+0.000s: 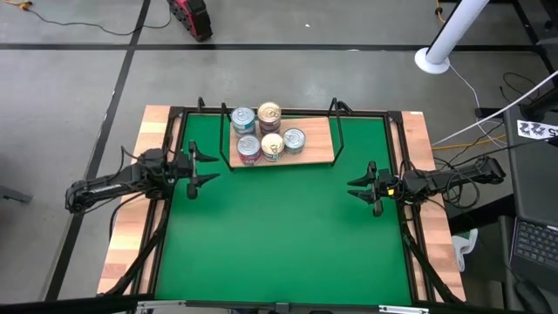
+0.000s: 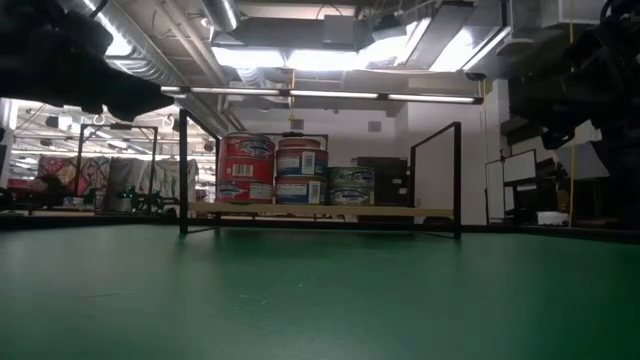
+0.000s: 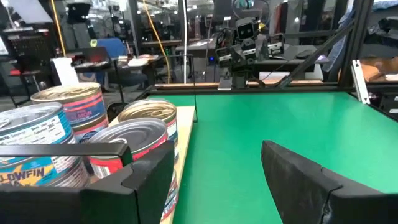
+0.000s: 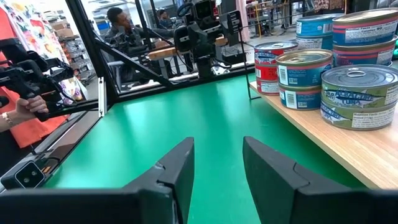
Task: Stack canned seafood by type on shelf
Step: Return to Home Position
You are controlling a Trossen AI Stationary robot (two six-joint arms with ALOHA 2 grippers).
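Note:
The canned seafood (image 1: 268, 133) stands in several short stacks on the shelf (image 1: 318, 150), a light wooden board in a black wire frame at the far middle of the green mat. The low view shows the stacks (image 2: 298, 170) resting on the board (image 2: 400, 211). My left gripper (image 1: 212, 167) hovers open and level at the mat's left side, near the shelf's left end, with cans (image 3: 140, 124) just beside its fingers. My right gripper (image 1: 350, 188) hovers open and level at the right side, with cans (image 4: 357, 93) off to one side of it. Neither holds anything.
A black frame (image 1: 397, 118) borders the green mat, with pale wooden planks (image 1: 131, 218) outside it. Bare mat (image 1: 279, 235) lies between the arms and the near edge. A person's hand (image 4: 25, 106) shows beyond the table in the right wrist view.

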